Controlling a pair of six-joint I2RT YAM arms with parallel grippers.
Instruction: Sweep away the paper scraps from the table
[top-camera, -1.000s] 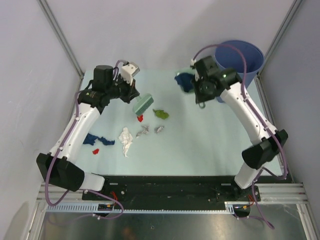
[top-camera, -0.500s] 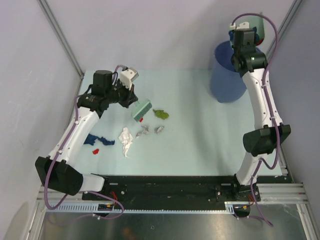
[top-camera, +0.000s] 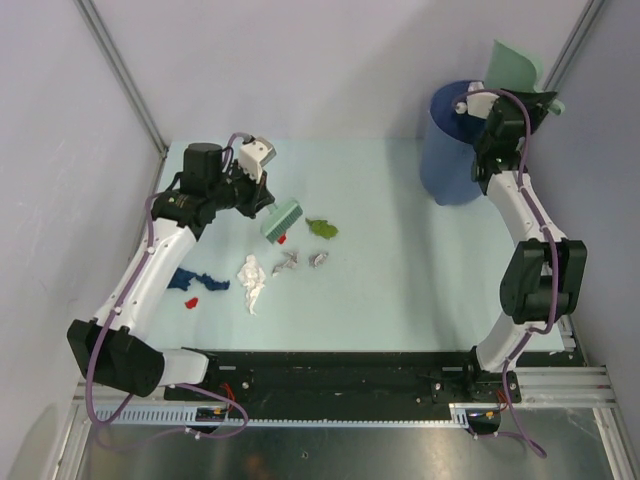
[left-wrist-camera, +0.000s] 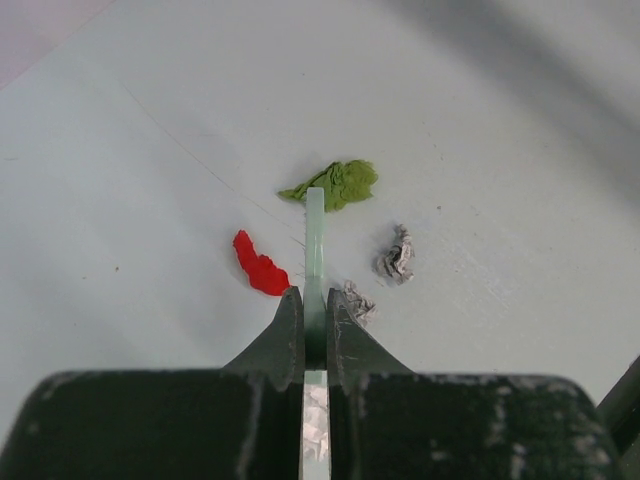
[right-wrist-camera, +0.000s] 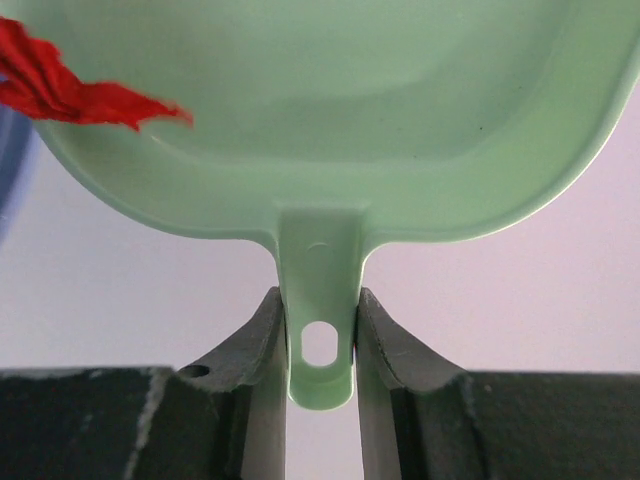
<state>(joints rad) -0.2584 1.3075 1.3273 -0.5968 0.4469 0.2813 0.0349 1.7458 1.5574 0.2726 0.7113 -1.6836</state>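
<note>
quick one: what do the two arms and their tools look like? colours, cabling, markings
Left arm and right arm: white rounded link shells, black joint housings, a purple cable running along each. Left tool and right tool: matt black, scuffed, two tapering fingers. No markings legible.

Scanning tabletop (top-camera: 420, 270), dustpan (right-wrist-camera: 330, 120), brush (top-camera: 283, 218) and bucket (top-camera: 448, 170): no readable text, label, brand, number or sign anywhere.
</note>
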